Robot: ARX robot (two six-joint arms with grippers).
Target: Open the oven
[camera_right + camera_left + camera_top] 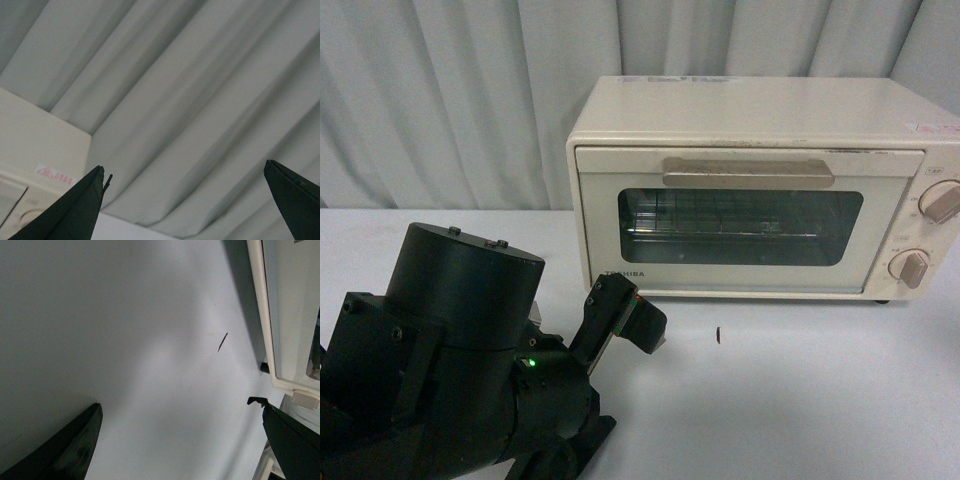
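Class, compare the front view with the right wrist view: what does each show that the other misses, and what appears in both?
Only the front view: the oven's shut door, bar handle, both knobs, the wire rack inside, the left arm and the table.
Only the right wrist view: the right gripper, its fingers spread wide, holding nothing.
Both: the oven's cream top and the pleated curtain.

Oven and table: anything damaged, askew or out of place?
Only minor things. A small dark fleck lies on the white table in front of the oven, apart from it. The oven's top front edge shows dark scuffs; its door is shut and square.
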